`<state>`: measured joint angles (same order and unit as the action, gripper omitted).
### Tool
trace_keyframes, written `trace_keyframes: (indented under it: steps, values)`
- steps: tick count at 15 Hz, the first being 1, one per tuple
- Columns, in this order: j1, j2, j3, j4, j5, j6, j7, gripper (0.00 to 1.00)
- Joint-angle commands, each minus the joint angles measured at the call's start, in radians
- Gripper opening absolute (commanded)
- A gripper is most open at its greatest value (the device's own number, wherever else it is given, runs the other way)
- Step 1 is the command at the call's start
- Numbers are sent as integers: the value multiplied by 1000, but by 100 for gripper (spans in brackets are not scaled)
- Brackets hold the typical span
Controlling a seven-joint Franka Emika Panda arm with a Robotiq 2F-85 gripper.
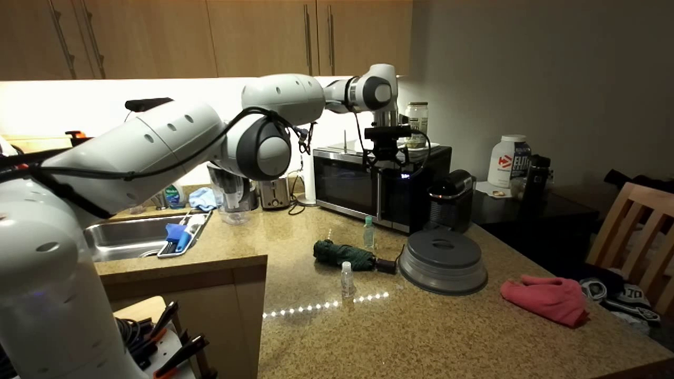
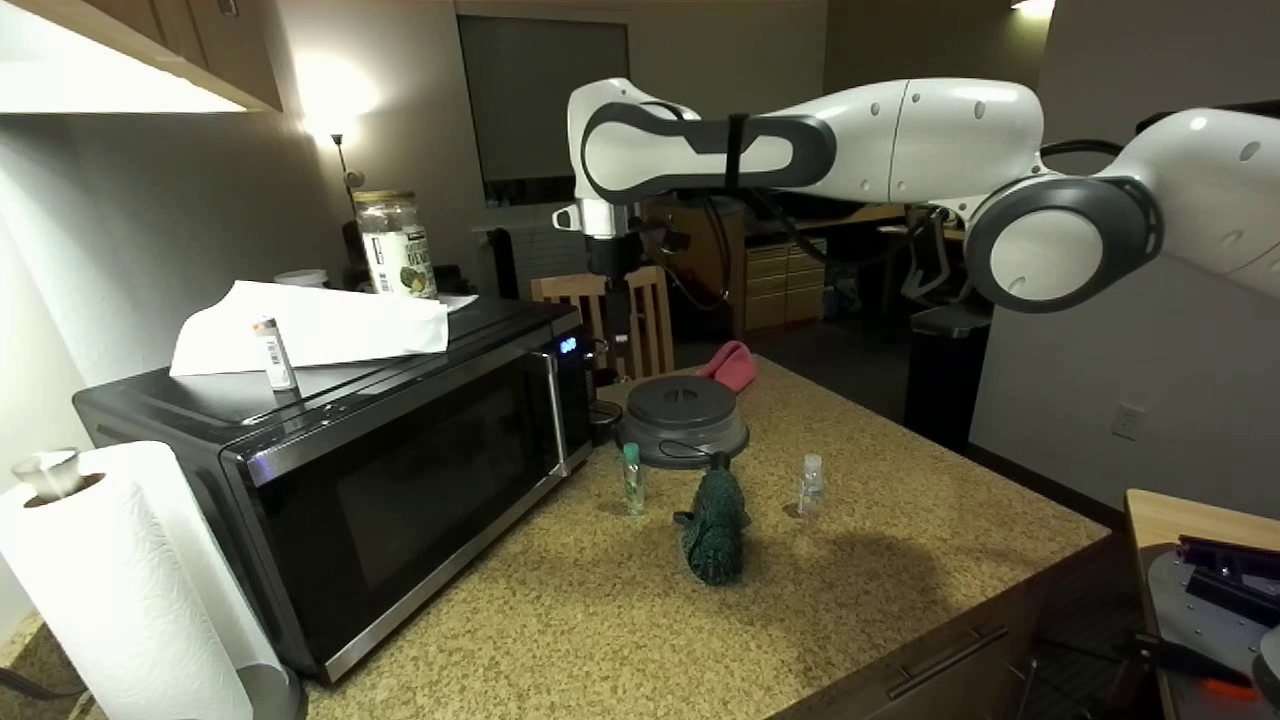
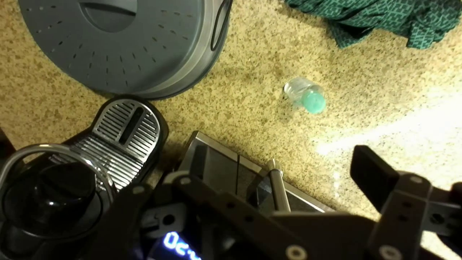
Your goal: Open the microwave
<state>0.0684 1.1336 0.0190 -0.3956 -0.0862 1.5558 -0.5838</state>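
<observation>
Jaws apart, the tool (image 1: 387, 159) hangs near the microwave (image 2: 395, 485), whose rigid, slick-looking right-side door handle (image 2: 555, 405) likely needs firm gripping.

Glossy microwave door (image 2: 430, 480), smooth metal handle (image 2: 555, 410)
</observation>
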Motion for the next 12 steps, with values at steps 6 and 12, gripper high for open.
trace_keyframes:
  steps: [6,12]
  values:
    - [37,20,-9,-19,-9,131,24,100]
    - [42,28,-18,-18,-8,164,67,100]
